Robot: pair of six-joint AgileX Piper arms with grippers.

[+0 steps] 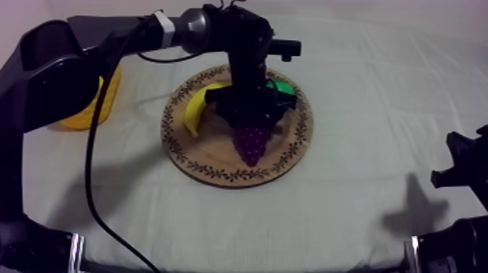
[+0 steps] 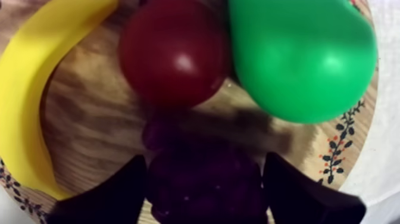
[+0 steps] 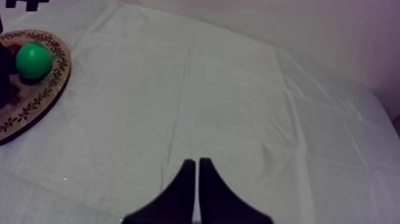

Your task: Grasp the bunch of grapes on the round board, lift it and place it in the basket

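The purple bunch of grapes (image 1: 252,144) lies on the front half of the round wooden board (image 1: 210,161). My left arm reaches in from the upper left, and my left gripper (image 1: 250,120) is down on the bunch's upper end. In the left wrist view the grapes (image 2: 202,190) fill the gap between the two black fingers (image 2: 113,196), which stand on both sides, but my left gripper (image 2: 205,158) is not yet shut on the grapes. The yellow basket (image 1: 91,109) stands at the far left, partly hidden by the arm. My right gripper (image 3: 197,162) is shut on nothing over bare cloth.
On the board (image 2: 89,119) a banana (image 1: 197,105) lies left of the grapes, and a green pear (image 1: 283,88) sits behind them. A small red fruit (image 2: 172,53) sits between the banana (image 2: 30,89) and the pear (image 2: 297,53). My right arm (image 1: 461,167) rests low at the right edge.
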